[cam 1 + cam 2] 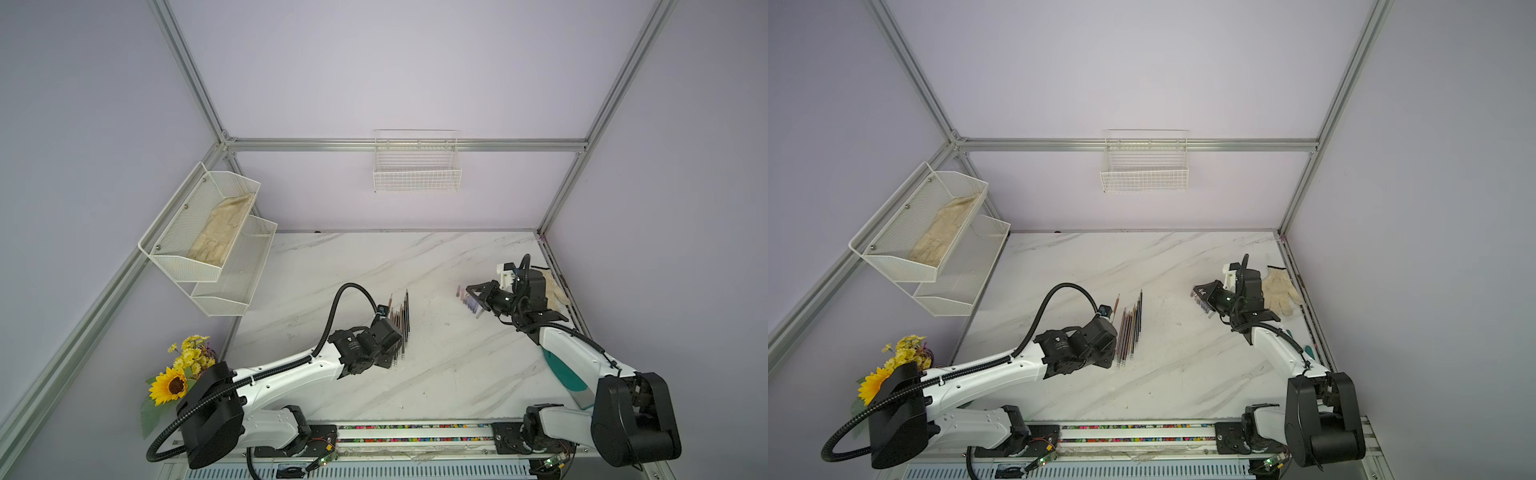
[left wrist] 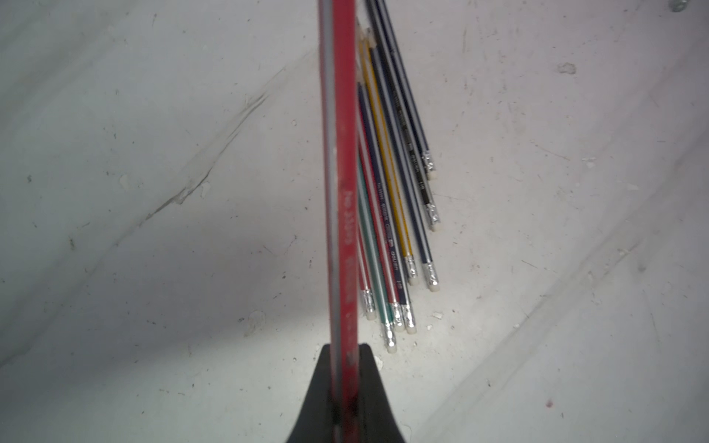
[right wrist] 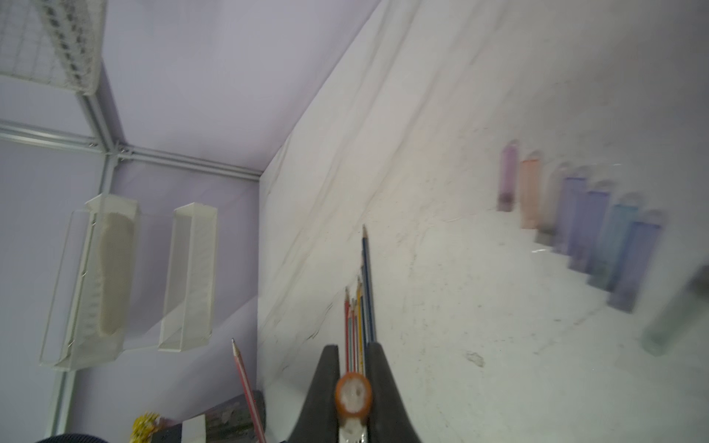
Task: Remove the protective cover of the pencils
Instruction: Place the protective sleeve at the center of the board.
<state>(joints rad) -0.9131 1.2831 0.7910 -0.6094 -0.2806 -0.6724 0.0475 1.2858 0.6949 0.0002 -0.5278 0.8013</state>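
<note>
The left gripper [image 2: 343, 349] was clamped on a thin red pencil [image 2: 342, 161], holding it just above and beside the fan of striped, eraser-tipped pencils [image 2: 389, 214] that lay on the white marble table [image 2: 153, 268]. Well apart from that fan, the right gripper [image 3: 353, 351] pinched a small orange translucent cap [image 3: 353, 395] (seemingly the red pencil's cover). A row of tinted clear caps [image 3: 583, 222] lay on the table below the right gripper. The pencil, apparently gripped toward one end, could pivot or slip and scatter the fan. The round cap could squirt free and roll.
</note>
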